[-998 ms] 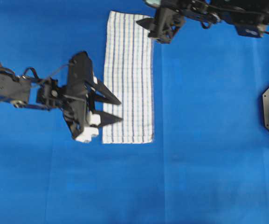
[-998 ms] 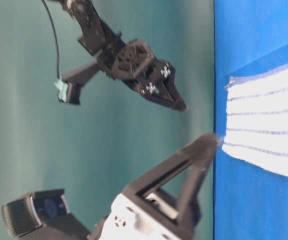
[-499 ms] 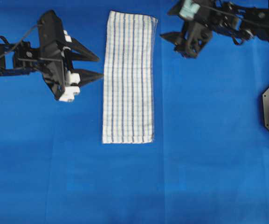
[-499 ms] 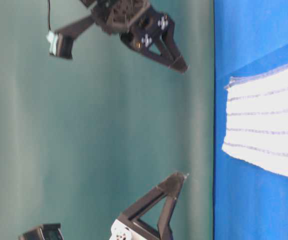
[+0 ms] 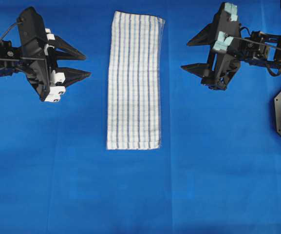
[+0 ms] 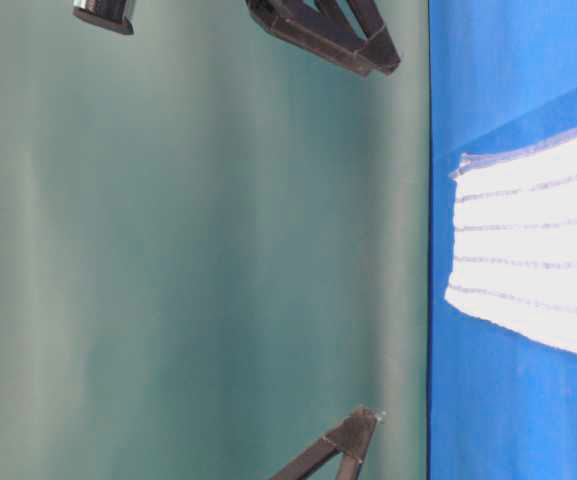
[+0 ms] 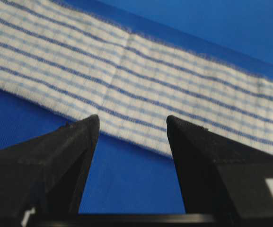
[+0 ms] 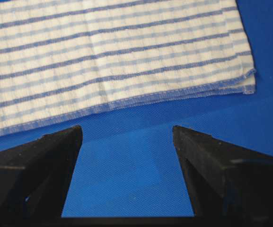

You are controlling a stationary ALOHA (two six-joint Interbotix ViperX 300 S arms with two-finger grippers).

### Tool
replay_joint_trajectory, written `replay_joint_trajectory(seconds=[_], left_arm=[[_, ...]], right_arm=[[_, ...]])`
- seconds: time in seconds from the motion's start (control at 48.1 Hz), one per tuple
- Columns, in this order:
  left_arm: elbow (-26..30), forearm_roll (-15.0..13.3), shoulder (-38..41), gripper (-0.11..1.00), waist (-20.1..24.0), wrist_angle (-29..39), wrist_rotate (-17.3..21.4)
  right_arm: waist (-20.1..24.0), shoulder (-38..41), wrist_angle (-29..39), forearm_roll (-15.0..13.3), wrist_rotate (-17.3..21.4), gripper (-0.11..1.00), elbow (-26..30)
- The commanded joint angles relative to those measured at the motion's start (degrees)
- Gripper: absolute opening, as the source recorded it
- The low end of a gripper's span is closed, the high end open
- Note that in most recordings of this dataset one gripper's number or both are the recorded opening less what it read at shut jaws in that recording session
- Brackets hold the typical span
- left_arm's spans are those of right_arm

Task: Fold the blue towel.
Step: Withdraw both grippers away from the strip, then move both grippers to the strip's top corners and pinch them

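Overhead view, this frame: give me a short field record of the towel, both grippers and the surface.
towel: white towel with blue stripes, a long narrow strip lying flat, layered at one end in the right wrist view
left gripper: left gripper open, empty, beside the towel's left edge, apart from it
right gripper: right gripper open, empty, beside the towel's right edge, apart from it
surface: blue sheet
contact: none

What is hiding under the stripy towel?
The white woven towel with blue stripes lies flat on the plain blue sheet. Nothing pokes out or bulges; what it covers is hidden.
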State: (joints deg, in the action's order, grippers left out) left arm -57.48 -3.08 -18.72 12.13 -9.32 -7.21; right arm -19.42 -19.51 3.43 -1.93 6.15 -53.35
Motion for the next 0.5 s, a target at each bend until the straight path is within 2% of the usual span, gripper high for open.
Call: replay_joint_trajectory(seconds=[0.0,0.229,0.333,0.478], left_arm=[[0.7,0.1,-0.4,0.52,0.1,-0.5,-0.1],[2.5,0.1,1.2,0.52,1.5,-0.6,0.6],[4.5,0.2,3.2,0.52,4.0,-0.6,1.3],[8.4,0.2,7.6,0.52,7.9,-0.6,4.6]], right_arm=[[0.1,-0.4,-0.6,0.0,0.1,0.84,0.8],[-1.0,1.7,-1.2,0.0,0.1,0.84,2.4],[-3.7,3.5,-2.6,-0.1,0.1,0.84,4.2],[-7.4,7.3,-4.4,-0.1,0.1,0.84,7.4]])
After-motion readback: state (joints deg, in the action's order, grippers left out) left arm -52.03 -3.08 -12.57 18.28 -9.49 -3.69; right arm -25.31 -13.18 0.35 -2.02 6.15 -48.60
